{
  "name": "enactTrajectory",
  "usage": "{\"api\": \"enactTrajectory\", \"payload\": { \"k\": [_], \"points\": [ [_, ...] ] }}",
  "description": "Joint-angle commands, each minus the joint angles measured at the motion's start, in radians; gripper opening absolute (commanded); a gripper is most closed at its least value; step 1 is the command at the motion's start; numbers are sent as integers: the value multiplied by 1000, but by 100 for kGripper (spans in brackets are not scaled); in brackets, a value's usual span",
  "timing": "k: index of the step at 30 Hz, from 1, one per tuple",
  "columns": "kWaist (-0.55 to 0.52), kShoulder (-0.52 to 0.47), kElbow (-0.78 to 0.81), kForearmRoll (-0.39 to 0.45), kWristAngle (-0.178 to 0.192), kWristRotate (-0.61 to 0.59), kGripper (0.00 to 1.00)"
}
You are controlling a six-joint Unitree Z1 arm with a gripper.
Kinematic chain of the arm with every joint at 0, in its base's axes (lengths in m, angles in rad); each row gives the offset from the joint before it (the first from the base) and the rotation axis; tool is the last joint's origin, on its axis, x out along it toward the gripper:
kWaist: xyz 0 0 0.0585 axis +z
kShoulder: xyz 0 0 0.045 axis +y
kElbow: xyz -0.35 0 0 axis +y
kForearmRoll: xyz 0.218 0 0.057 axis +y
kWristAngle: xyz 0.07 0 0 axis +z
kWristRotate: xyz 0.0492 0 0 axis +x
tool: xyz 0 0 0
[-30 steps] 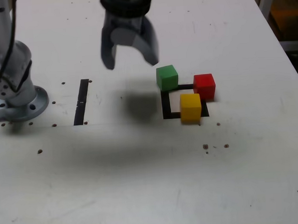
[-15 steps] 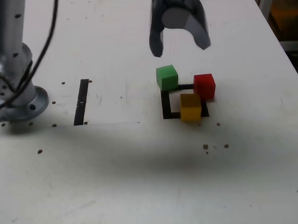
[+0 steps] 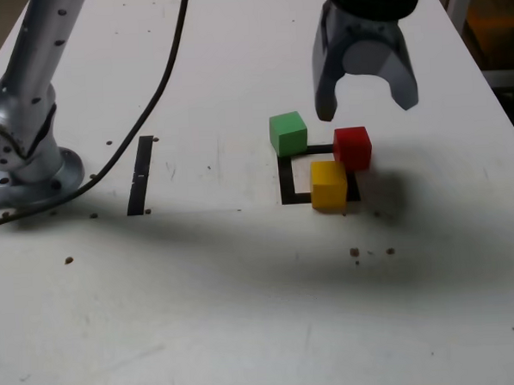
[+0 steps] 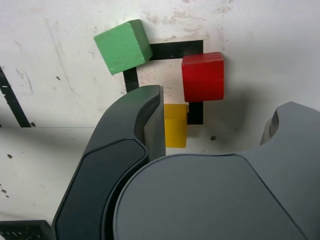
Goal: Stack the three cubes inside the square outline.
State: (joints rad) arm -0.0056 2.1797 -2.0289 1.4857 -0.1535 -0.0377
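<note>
Gripper (image 3: pixel 366 100) hung above the cubes, fingers spread wide and holding nothing.

On the white table (image 3: pixel 246 314) none of the three was stacked — the green cube (image 3: pixel 288 132) sat at one corner of the square outline (image 3: pixel 286 181), the red cube (image 3: pixel 352 148) on the corner towards the exterior view's right, the yellow cube (image 3: pixel 329 184) on the nearer edge, just beside the red.

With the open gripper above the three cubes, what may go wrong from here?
1. The red cube and yellow cube sit very close together, so a finger of the open gripper coming down may push the neighbour.
2. The green cube sits on a corner of the square outline, not inside; all three cubes overlap the line, so a stack built there may end off the mark.
</note>
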Motion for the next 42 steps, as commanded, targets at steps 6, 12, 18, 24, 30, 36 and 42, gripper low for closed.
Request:
{"api": "enactTrajectory", "payload": {
  "k": [6,12,18,24,30,36,42],
  "points": [
    [7,49,-10,-1,-13,-1,78],
    [15,71,-8,-1,-15,-1,78],
    [23,92,-4,-1,-16,-1,78],
    [30,113,-10,-1,-17,-1,78],
    [42,145,-23,-2,-17,2,78],
    [50,172,-42,-2,-18,7,78],
    [55,192,-52,-4,-22,10,78]
  ]
}}
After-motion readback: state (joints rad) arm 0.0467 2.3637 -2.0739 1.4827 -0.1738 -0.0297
